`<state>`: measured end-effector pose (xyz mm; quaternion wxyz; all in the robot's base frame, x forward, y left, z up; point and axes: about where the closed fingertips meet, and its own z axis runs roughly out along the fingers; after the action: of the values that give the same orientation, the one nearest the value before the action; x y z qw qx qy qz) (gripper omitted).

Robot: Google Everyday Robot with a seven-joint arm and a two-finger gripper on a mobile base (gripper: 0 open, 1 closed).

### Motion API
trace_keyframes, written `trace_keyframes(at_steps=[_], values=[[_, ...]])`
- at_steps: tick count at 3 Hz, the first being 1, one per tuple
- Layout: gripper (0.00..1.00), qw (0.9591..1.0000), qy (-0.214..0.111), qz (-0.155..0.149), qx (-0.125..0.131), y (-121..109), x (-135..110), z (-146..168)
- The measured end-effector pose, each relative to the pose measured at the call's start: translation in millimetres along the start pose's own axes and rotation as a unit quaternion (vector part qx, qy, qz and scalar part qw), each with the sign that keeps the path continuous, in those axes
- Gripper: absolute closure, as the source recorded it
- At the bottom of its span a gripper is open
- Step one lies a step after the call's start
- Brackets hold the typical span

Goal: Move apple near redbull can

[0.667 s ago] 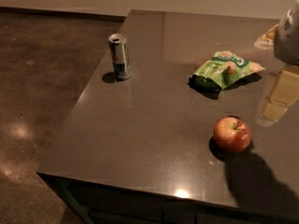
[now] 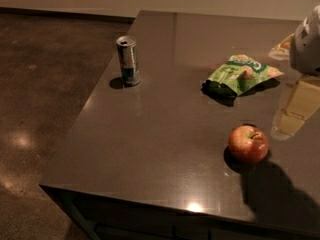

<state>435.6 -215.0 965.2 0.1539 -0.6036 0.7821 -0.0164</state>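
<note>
Camera view only. Hardly any change from a moment ago: apple [image 2: 248, 144] in the same spot toward the front right corner of the bench [image 2: 150, 149], can [image 2: 128, 60] upright by the left edge, toward the back left corner, well apart from it. No progress on the move yet; probably the reach for the pick. Gripper [image 2: 300, 96] at the right edge, just behind the apple, near but not touching. Open or closed: open. Green snack bag [image 2: 240, 74] farther back, between apple and back edge.
</note>
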Motion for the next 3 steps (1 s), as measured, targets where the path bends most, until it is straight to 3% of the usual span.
trace_keyframes(at_steps=[3], values=[[0.00,0.9961,-0.057,0.015,-0.066,46.4,12.8,62.5]])
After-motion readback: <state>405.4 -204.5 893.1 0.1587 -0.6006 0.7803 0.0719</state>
